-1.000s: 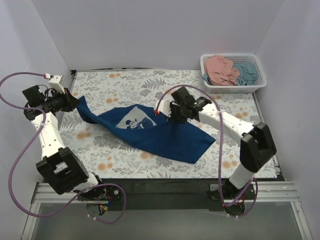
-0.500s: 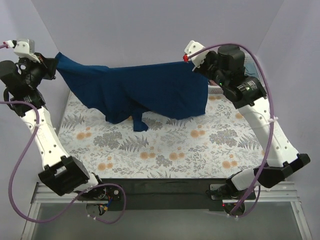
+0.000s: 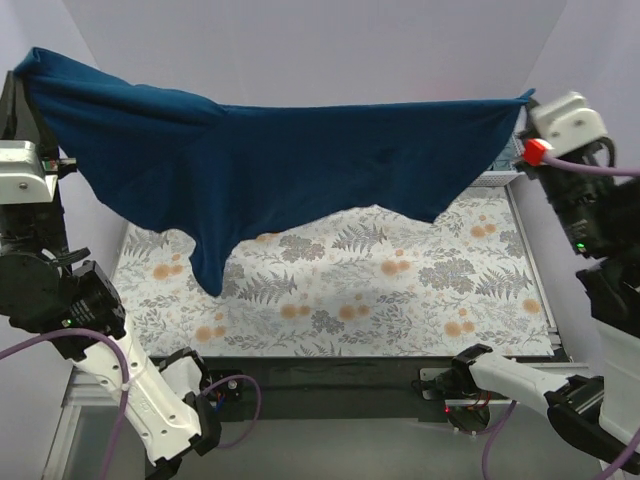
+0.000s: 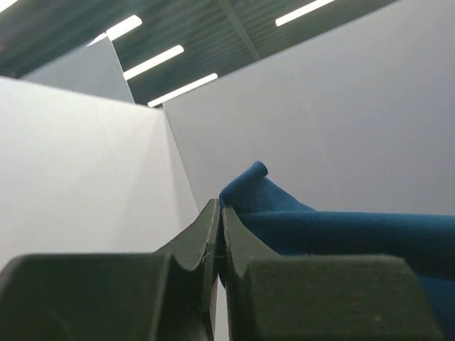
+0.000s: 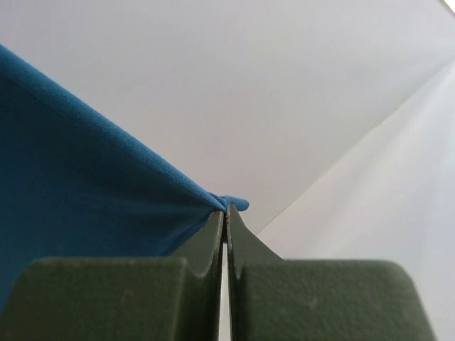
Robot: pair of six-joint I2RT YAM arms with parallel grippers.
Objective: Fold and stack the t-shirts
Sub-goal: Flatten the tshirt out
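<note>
The dark navy blue t-shirt point(image 3: 280, 160) hangs spread wide high above the table, stretched between both arms. My left gripper point(image 3: 22, 62) is shut on its left corner at the top left; in the left wrist view the cloth point(image 4: 341, 234) bunches past the shut gripper point(image 4: 218, 206). My right gripper point(image 3: 527, 98) is shut on the right corner at the top right; in the right wrist view the cloth point(image 5: 85, 185) runs left from the shut gripper point(image 5: 227, 208). A sleeve point(image 3: 208, 270) dangles low on the left. The salmon pink t-shirt is hidden behind the cloth; a bit of the light teal-blue one shows past its right edge.
The floral tablecloth point(image 3: 380, 280) shows below the hanging shirt. White walls close in at the left, back and right. The white basket is mostly hidden behind the raised shirt. The arm bases stand at the near edge.
Both arms have lifted the navy shirt from the table up high and pulled it apart sideways. It now hangs stretched wide, covering most of the basket.
</note>
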